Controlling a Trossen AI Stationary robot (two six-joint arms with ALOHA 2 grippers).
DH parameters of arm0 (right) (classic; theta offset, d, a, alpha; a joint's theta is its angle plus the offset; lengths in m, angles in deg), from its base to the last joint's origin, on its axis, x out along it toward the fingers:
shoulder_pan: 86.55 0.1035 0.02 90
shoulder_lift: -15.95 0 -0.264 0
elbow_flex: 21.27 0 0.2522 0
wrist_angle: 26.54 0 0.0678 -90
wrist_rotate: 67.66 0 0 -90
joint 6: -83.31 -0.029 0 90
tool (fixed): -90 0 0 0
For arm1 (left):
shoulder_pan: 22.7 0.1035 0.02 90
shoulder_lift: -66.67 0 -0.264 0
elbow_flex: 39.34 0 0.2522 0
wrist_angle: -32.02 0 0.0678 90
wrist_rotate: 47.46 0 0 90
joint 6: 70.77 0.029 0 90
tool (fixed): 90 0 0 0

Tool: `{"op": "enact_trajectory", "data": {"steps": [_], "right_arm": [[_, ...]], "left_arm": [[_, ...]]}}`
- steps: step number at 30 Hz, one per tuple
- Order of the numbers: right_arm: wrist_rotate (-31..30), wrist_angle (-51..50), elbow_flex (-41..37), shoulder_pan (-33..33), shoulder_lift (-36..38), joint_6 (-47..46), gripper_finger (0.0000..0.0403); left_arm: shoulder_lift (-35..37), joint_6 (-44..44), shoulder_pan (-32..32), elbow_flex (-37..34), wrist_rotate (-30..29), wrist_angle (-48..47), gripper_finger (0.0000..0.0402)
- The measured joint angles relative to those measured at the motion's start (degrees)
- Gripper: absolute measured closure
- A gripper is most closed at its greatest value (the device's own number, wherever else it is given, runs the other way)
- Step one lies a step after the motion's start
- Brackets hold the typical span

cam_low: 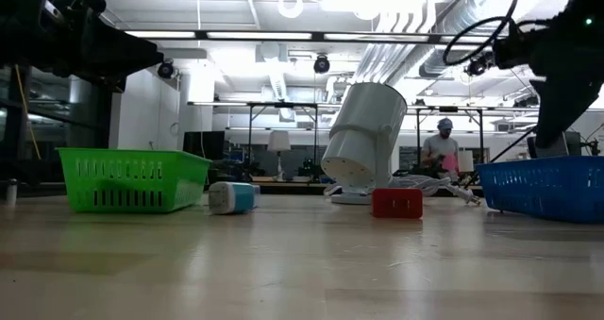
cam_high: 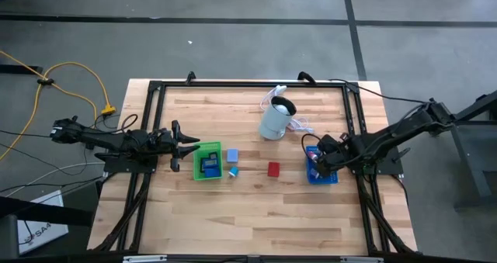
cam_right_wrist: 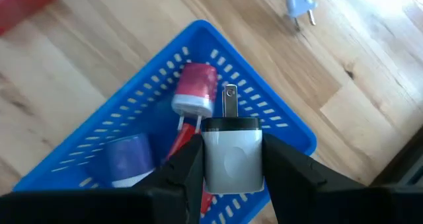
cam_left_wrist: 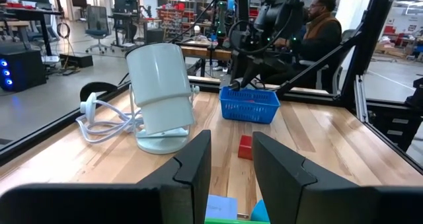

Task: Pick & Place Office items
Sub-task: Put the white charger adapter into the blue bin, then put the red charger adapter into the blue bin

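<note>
My right gripper (cam_high: 315, 160) is over the blue tray (cam_high: 329, 178) at the table's right and is shut on a white charger (cam_right_wrist: 231, 159) with a black end and metal prongs. A pink-and-white piece (cam_right_wrist: 196, 88), a purple piece (cam_right_wrist: 129, 159) and a red piece lie in the tray. My left gripper (cam_high: 183, 143) is open and empty beside the green tray (cam_high: 196, 170), which holds a blue piece (cam_high: 210, 165). A blue block (cam_high: 232, 155), a teal piece (cam_high: 232, 171) and a red block (cam_high: 273, 169) lie on the table between the trays. My right gripper pinches the charger's white body (cam_right_wrist: 213, 166) by two opposite sides between its two fingers (cam_right_wrist: 182, 174). The fingers come from above, slanting down toward the tray. The charger is lifted clear over the tray, and its prongs (cam_right_wrist: 229, 100) point away from the wrist.
A pale cylindrical appliance (cam_high: 276, 117) with a white cord (cam_left_wrist: 106, 121) stands tilted at the far middle of the table. A black frame (cam_high: 248, 84) runs round the table's edges. A person (cam_left_wrist: 324, 26) sits beyond the table's right side.
</note>
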Motion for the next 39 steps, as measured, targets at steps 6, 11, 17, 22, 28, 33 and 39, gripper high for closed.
{"op": "enact_trajectory", "data": {"steps": [6, 11, 17, 22, 28, 33, 39], "right_arm": [[-1.6, 0.5, -2.5, 0.0, 0.0, -1.8, 0.0282], [-2.7, 0.7, -3.0, 0.0, 0.0, -1.8, 0.0279], [-2.9, 0.7, -3.0, 0.0, 0.0, -1.8, 0.0275], [-2.7, 0.9, -3.0, 0.0, 0.0, -1.8, 0.0255], [-2.7, 0.9, -3.0, 0.0, 0.0, -1.8, 0.0234], [-2.7, 1.0, -2.9, 0.0, 0.0, -1.8, 0.0231], [-2.7, 1.4, -2.9, 0.0, 0.0, -1.8, 0.0232]], "left_arm": [[0.0, 0.0, 0.0, 0.0, 0.0, 0.0, 0.0298], [0.0, 0.0, 0.0, 0.0, 0.0, 0.0, 0.0298], [0.0, 0.0, 0.0, 0.0, 0.0, 0.0, 0.0298], [0.0, 0.0, 0.0, 0.0, 0.0, 0.0, 0.0298], [0.0, 0.0, 0.0, 0.0, 0.0, 0.0, 0.0298], [0.0, 0.0, 0.0, 0.0, 0.0, 0.0, 0.0298], [0.0, 0.0, 0.0, 0.0, 0.0, 0.0, 0.0298]]}}
